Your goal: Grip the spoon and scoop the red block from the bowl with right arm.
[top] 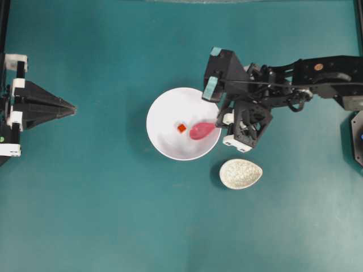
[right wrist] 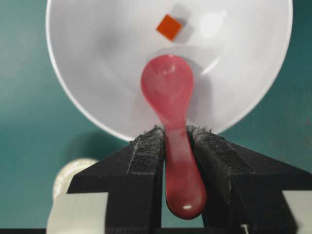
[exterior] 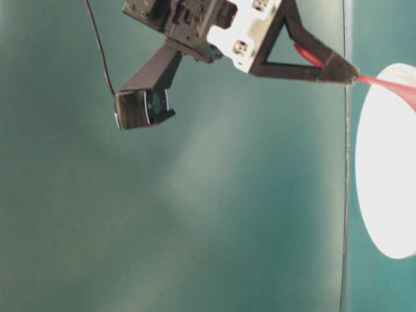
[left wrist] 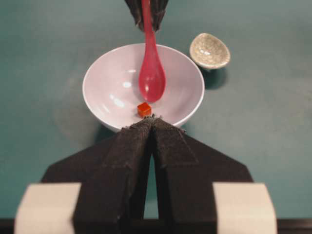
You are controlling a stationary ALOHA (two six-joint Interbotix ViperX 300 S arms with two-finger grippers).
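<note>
Gripping is done: the spoon (right wrist: 171,122) is clamped by its handle between the jaws of the right gripper (right wrist: 174,139), its scoop held over the bowl (top: 164,141). Scooping is left, since the red block (top: 181,128) lies on the bowl's floor just beyond the scoop. The left gripper (left wrist: 152,122) is seen with jaws closed on nothing.

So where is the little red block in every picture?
Overhead: red block in the bowl, left of the spoon.
Table-level: not visible.
Left wrist: low in the bowl, under the spoon's scoop.
Right wrist: top middle, above the scoop.
Shared landmark: the spoon.
</note>
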